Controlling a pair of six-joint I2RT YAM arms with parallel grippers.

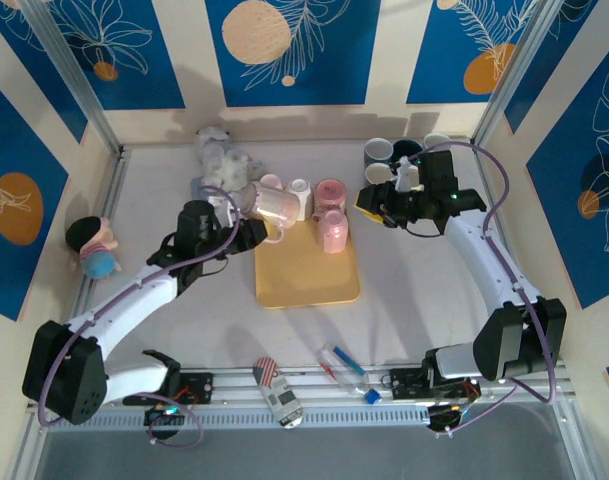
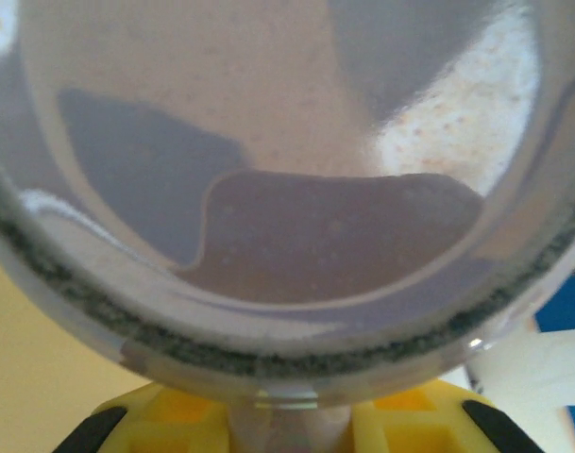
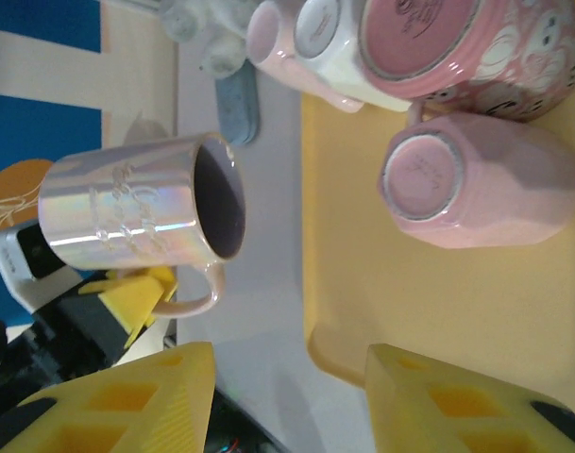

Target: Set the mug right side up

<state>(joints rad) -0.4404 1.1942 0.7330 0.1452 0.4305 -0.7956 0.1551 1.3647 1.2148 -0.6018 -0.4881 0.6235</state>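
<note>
Top external shows the left gripper [image 1: 242, 232] pinching the handle of the pearly mug [image 1: 274, 203], which is tipped on its side over the far left corner of the yellow tray [image 1: 304, 280] in the middle of the desk [image 1: 164, 180], while the right gripper [image 1: 377, 206] hovers off the tray's far right corner, jaws spread and empty.

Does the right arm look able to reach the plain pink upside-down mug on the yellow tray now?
Probably yes: the right gripper is open, facing the pink mug across bare tray, and the left gripper holds the iridescent mug off to the side.
</note>
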